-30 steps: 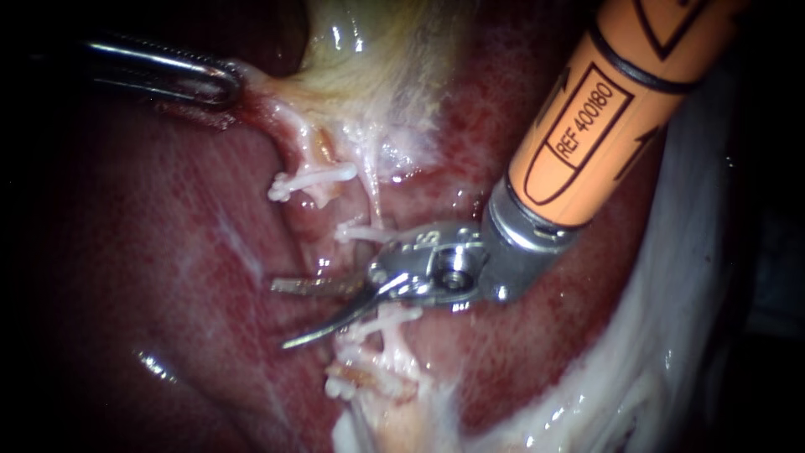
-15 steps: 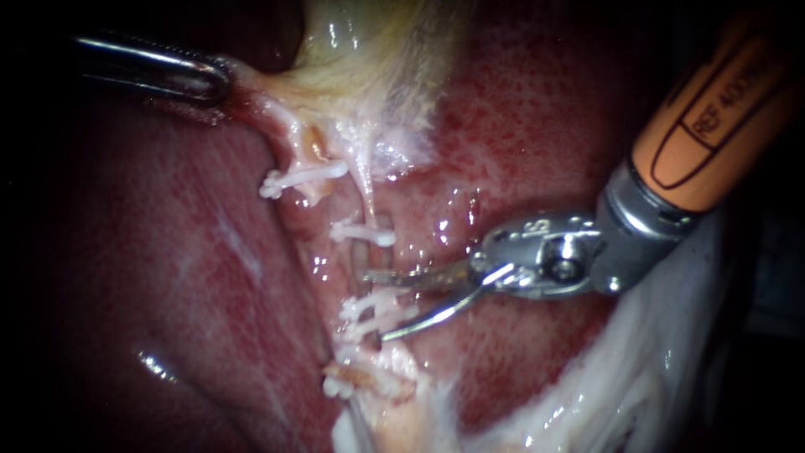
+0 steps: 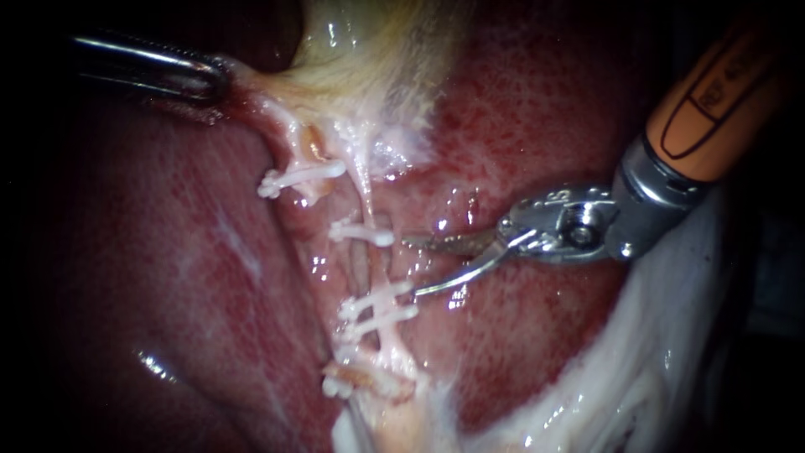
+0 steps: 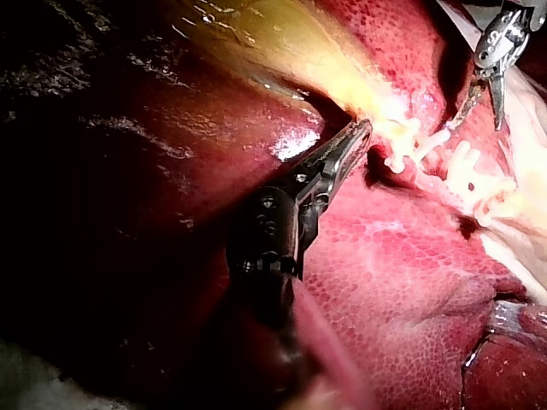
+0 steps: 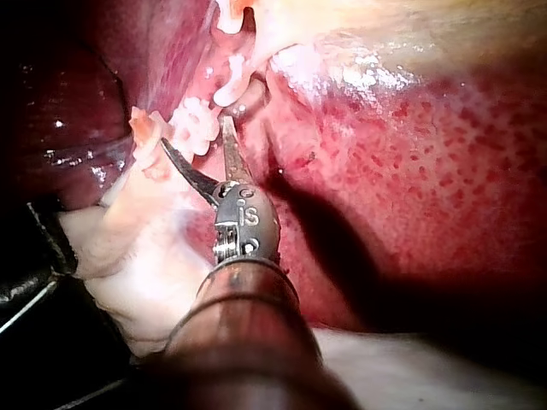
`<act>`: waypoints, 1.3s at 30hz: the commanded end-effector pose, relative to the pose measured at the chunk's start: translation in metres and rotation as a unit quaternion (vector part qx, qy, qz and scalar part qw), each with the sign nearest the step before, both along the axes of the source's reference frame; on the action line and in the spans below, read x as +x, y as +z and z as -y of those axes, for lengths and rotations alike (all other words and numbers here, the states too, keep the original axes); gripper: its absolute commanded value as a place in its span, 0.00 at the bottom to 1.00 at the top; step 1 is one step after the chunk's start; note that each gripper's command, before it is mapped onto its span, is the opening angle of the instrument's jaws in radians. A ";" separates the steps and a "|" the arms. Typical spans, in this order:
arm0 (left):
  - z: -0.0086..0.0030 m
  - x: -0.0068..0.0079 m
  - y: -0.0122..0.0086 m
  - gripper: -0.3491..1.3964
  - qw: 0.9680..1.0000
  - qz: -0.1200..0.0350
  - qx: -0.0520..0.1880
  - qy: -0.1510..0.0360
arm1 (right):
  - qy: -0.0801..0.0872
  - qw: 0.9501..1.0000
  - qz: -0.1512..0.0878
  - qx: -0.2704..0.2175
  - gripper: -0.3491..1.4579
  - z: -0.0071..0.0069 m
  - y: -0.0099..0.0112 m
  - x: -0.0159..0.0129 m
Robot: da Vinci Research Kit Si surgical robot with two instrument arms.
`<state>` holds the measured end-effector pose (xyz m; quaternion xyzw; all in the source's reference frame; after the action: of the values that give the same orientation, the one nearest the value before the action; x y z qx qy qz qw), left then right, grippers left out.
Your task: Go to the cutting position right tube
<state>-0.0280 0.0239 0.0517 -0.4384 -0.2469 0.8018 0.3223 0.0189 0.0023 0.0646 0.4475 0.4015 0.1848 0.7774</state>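
Note:
Two pale tubes run down from the gallbladder (image 3: 369, 67) over the liver (image 3: 168, 277). The right tube (image 3: 374, 264) carries white clips, one above (image 3: 362, 234) and two below (image 3: 377, 304) a bare stretch. The left tube bears one clip (image 3: 303, 178). My right instrument (image 3: 415, 267), blades open, lies just right of that bare stretch, the tips short of the tube. In the right wrist view the open blades (image 5: 195, 132) point at the clips (image 5: 198, 120). My left instrument (image 3: 210, 77) is shut on the gallbladder's neck and holds it toward the upper left; its jaws (image 4: 355, 141) show in the left wrist view.
Another clip (image 3: 352, 382) sits low on pale tissue. White fatty tissue (image 3: 654, 361) borders the liver at the lower right. The orange shaft (image 3: 713, 84) of my right instrument fills the upper right corner.
My right instrument has drawn back to the right and slightly up; its open blades, which reached past the right tube, now lie beside it. The left instrument has held still.

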 end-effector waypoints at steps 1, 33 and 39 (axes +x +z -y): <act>0.0000 0.0000 0.0000 0.00 1.000 0.000 0.000 0.000 | -0.002 1.000 0.005 -0.001 0.88 0.0001 0.0005 0.0001; -0.0002 0.0001 0.0000 0.00 1.000 -0.002 -0.001 -0.002 | 0.000 0.986 -0.140 0.094 0.74 0.0010 0.0039 0.0065; -0.0003 0.0002 0.0002 0.00 1.000 -0.002 -0.002 -0.003 | 0.007 0.983 -0.154 0.100 0.68 0.0015 0.0037 0.0084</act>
<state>-0.0278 0.0242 0.0519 -0.4378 -0.2435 0.8022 0.3248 0.0276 0.0007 0.0682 0.5426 0.5005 0.1599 0.6554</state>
